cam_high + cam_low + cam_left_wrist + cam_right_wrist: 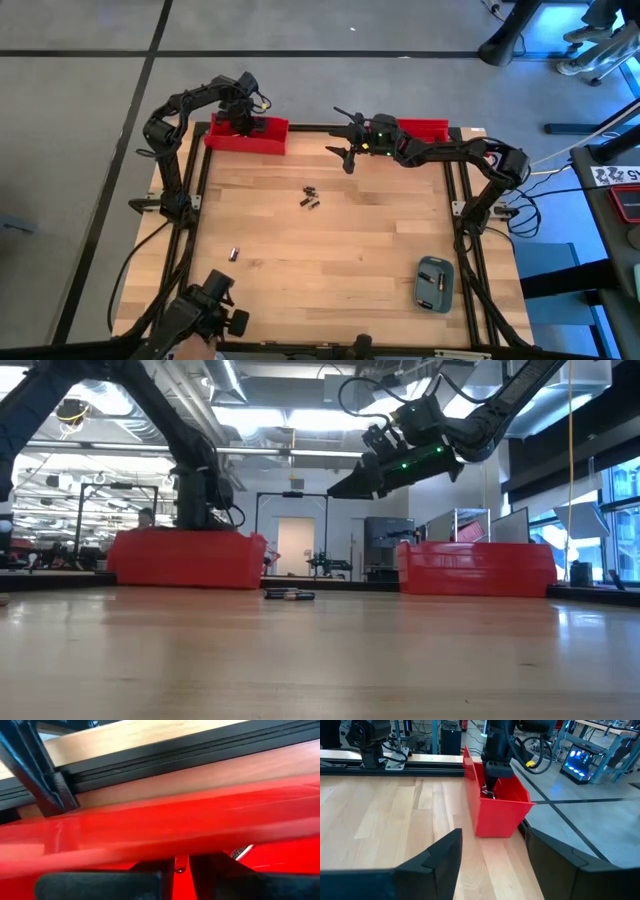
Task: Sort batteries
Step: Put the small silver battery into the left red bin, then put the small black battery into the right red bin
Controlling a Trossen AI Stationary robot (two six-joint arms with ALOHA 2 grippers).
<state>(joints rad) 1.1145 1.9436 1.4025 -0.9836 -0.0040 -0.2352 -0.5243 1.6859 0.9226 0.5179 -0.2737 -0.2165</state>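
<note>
My left gripper (243,125) points down into the left red bin (246,137) at the table's far left, its fingers nearly shut (181,870) with nothing between them. A battery (242,852) lies on the bin floor beside them. A few loose batteries (310,196) lie on the wood mid-table, and one battery (233,253) lies nearer the front left. My right gripper (340,136) hovers open and about level above the far middle of the table, facing the left bin, with nothing between its fingers (445,860). My left gripper has a battery's silvery end (179,868) just beyond one of its two fingertips. The fingers come from above, pointing down inside the red bin. My own fingers hide the rest of the battery.
A second red bin (422,128) stands at the far right behind my right arm. A grey-blue case (435,283) lies at the near right. A black frame rail (300,127) runs round the table. Bare wood lies between the loose batteries and the case.
</note>
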